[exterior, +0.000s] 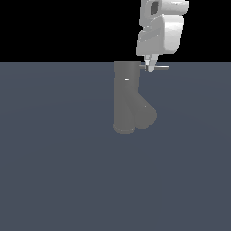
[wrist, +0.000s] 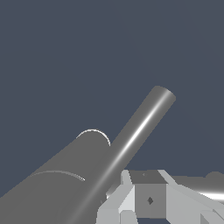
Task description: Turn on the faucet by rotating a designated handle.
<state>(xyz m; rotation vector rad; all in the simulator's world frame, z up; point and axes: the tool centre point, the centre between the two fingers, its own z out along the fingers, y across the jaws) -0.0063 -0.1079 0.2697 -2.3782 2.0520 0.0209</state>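
Gripper (exterior: 151,67) at handle (exterior: 159,67) beside faucet (exterior: 125,99) top; finger spread unclear; no readable markings.

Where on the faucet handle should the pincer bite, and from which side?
Probably the handle near its free end, at the exterior view's right, far from the faucet for leverage. Come from above, one finger on each side of the thin horizontal rod. The pincer already hangs there; whether it is closed cannot be told.
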